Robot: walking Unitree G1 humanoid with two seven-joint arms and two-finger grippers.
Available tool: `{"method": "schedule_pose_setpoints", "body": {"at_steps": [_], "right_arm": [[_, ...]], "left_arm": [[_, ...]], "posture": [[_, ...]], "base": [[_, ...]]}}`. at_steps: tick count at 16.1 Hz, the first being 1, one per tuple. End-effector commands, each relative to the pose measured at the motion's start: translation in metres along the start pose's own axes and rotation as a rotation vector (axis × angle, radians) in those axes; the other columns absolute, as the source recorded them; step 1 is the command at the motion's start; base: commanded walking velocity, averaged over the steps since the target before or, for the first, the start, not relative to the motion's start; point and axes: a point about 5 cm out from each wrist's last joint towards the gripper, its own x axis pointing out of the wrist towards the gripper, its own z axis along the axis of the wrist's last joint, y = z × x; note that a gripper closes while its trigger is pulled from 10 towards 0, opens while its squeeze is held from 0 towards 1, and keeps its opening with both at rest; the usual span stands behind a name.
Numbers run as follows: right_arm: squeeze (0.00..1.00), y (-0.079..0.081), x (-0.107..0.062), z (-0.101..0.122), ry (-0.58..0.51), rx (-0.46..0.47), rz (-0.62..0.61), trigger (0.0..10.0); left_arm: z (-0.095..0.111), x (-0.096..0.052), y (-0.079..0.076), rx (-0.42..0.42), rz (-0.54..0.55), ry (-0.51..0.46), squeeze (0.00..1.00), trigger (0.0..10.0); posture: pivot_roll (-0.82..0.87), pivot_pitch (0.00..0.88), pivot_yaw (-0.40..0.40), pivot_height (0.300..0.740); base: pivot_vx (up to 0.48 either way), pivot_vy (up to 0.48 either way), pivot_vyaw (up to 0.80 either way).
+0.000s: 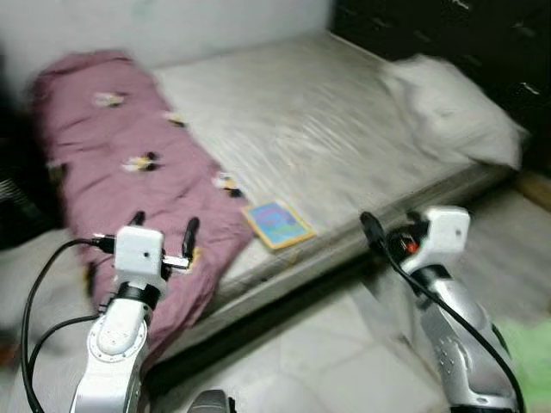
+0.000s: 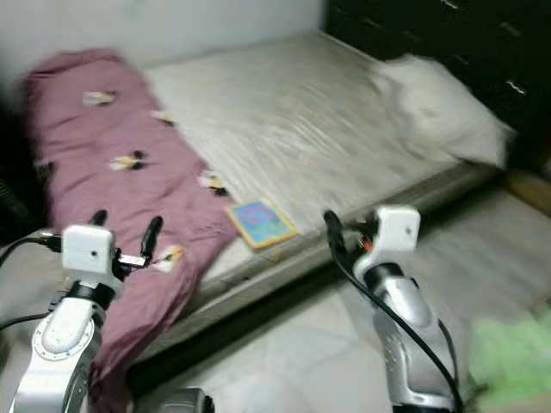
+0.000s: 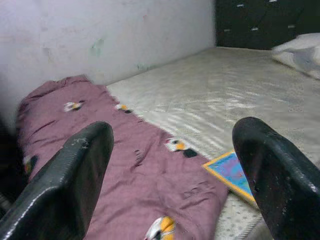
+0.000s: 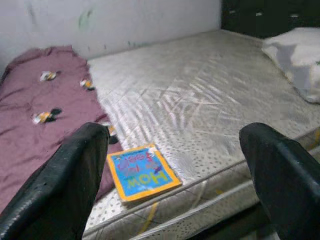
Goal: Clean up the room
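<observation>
Both arms raised forward at the bed's near long edge, forearms angled up, wrists level. Left claw (image 1: 164,231) hovers over the hanging end of the mauve quilted blanket with small cartoon patches (image 1: 129,155), fingers spread wide, nothing between them. Right claw (image 4: 175,170) sits just off the mattress edge, fingers also wide apart and empty; in the right wrist view the thin square book with yellow border and blue cover (image 4: 142,171) lies between the two fingers, flat on the bare grey patterned mattress (image 1: 327,138), close to the near edge and touching or just beside the blanket's side. Blanket runs along the robot's left part of the bed from the white wall (image 3: 100,35) to the near edge and drapes over it toward the floor. Crumpled white pillow (image 1: 452,112) at the far right end of the mattress, next to dark cabinet fronts (image 1: 448,26). Middle of the mattress is open between blanket and pillow. Pale tiled floor (image 1: 318,344) in front of the bed; blurry green object (image 2: 512,348) on the floor at the right, near the right arm. Head views are motion-blurred.
</observation>
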Motion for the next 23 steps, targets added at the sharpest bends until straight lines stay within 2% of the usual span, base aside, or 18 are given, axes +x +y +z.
{"method": "schedule_pose_setpoints", "body": {"at_steps": [1,15,19,23], "right_arm": [[0.0,0.0074,0.0036,0.0015,-0.014,0.007,0.018,10.0],[0.0,0.0013,0.005,0.0005,-0.059,-0.009,-0.092,10.0],[0.0,-0.0022,0.0028,0.0021,-0.088,-0.031,-0.154,10.0],[0.0,-0.0022,0.0029,0.0028,-0.103,-0.037,-0.16,10.0]], "left_arm": [[0.0019,0.0011,0.0054,0.012,0.008,-0.005,0.0,10.0],[0.0038,0.0026,0.0061,-0.003,-0.018,-0.01,0.0,10.0],[0.0056,0.0027,0.0026,-0.019,-0.052,-0.026,0.0,10.0],[0.0063,0.0038,0.0025,-0.025,-0.062,-0.03,0.0,10.0]], "posture": [[0.01,0.018,-0.064,0.74],[0.02,0.021,-0.052,0.74],[0.02,0.018,-0.047,0.74],[0.01,0.018,-0.044,0.74]], "base": [[0.0,0.0,0.8],[0.0,0.0,0.8],[0.0,0.0,0.0],[0.288,0.0,0.0]]}}
